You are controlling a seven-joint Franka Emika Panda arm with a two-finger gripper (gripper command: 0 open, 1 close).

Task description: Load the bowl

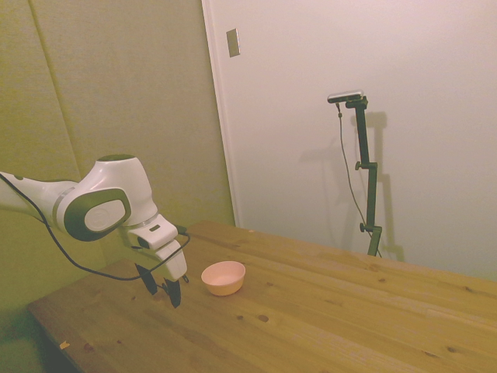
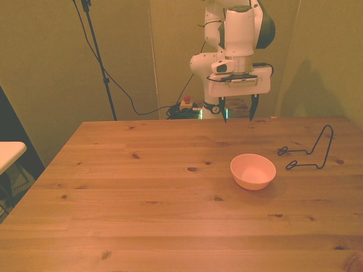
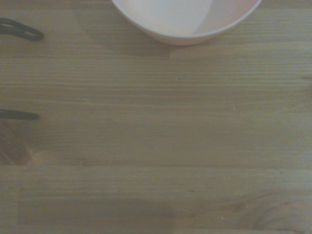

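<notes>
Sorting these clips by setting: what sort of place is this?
Probably an indoor robot test room, not a kitchen: a bare wooden table holding only a bowl and wire rack, with plain walls and a door.

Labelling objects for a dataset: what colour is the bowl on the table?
Plain peach-pink, no pattern; the bowl shows best in the front view.

The bowl is set on the table, rack just to the front view's right. The gripper is hung above the far edge.
</notes>
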